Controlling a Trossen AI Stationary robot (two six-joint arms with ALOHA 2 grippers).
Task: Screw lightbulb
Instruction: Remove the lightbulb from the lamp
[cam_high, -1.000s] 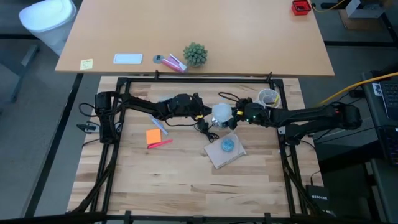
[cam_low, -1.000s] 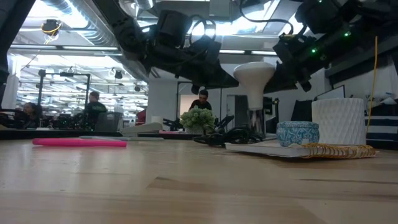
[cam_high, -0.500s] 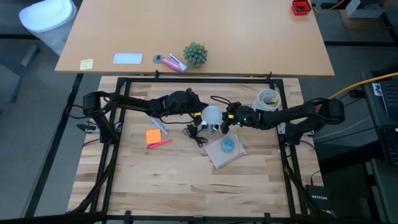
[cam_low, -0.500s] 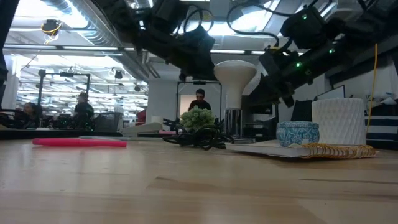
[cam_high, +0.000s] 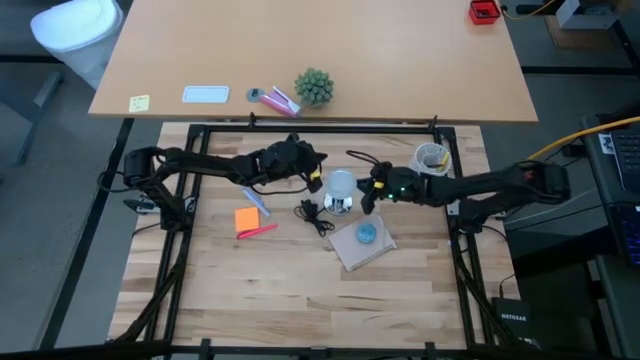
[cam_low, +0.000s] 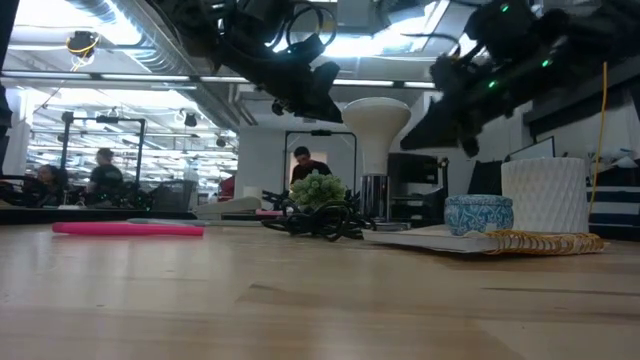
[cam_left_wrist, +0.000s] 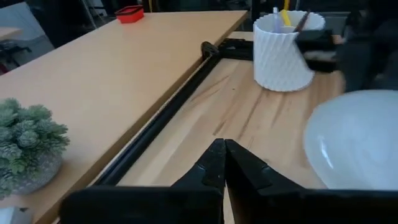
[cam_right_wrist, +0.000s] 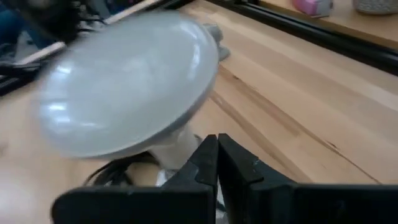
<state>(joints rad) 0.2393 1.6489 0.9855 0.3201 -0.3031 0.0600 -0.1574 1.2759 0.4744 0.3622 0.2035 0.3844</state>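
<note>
You see that neither arm has let go of anything since half a second ago: the left claw (cam_high: 318, 178) and right claw (cam_high: 366, 192) are close by on either side of the bulb, each with fingers together and holding nothing. The frosted white globe lightbulb (cam_high: 341, 186) stands alone and upright in its shiny metal socket (cam_low: 374, 197) mid-tabletop (cam_high: 300, 290), so the screwing looks done or paused. The white textured cup (cam_left_wrist: 283, 51) holds pens; a small blue bowl (cam_low: 478, 214) sits on a notebook (cam_high: 355, 250).

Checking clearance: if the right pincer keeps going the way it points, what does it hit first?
Most likely the lightbulb: it fills the right wrist view just ahead of the shut right pincer. In the high view the bulb sits directly beyond its tip, though the gap is unclear.
</note>
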